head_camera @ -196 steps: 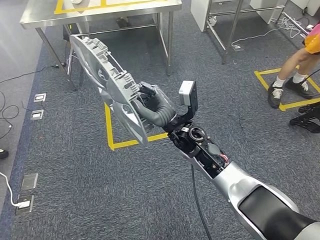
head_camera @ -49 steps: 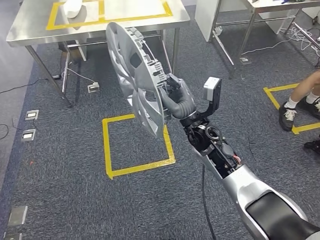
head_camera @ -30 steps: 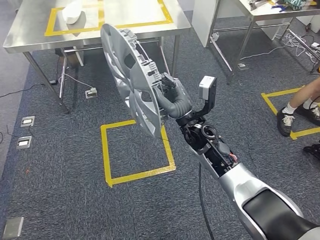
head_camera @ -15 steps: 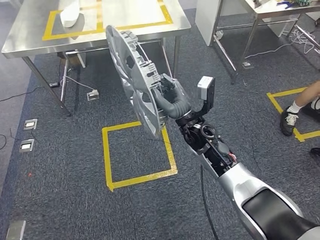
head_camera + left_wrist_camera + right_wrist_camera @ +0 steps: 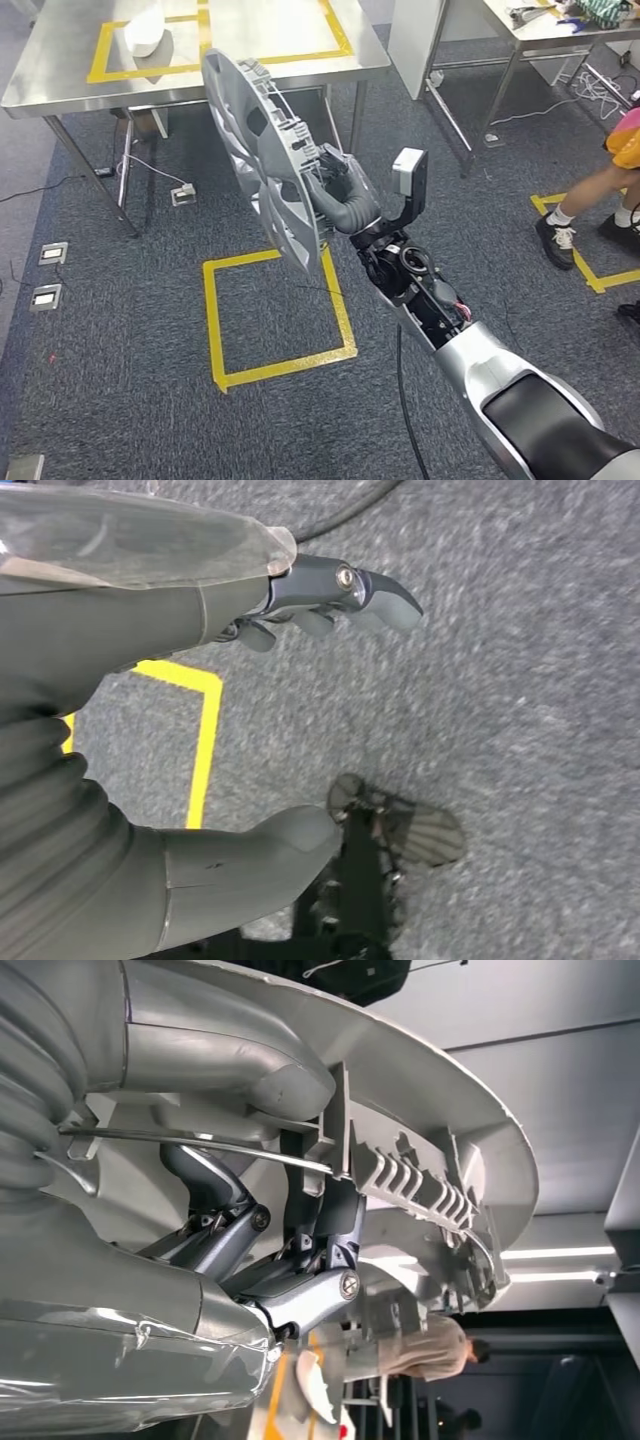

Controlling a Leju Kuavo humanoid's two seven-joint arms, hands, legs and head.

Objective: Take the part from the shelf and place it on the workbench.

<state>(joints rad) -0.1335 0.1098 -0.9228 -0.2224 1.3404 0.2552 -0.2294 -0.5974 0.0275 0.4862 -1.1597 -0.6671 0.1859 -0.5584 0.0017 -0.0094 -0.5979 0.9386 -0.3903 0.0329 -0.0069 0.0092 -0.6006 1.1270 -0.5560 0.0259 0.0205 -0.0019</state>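
Steel workbench (image 5: 68, 75) marked with yellow tape, standing on grey carpet beyond a yellow taped floor square (image 5: 215, 320). Silver wheel cover (image 5: 260, 165) held in the air, tilted on edge, in front of the bench. Right hand (image 5: 343, 195) grips its ribbed rear rim. Left hand (image 5: 226, 720) hangs over carpet, fingers apart, holding nothing. White object (image 5: 143, 30) on bench.

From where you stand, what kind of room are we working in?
Most likely a robot test lab or workshop: steel workbenches with yellow taped zones, a yellow tape square on grey carpet with floor outlets, and loose cables. The right hand grips a silver hubcap.
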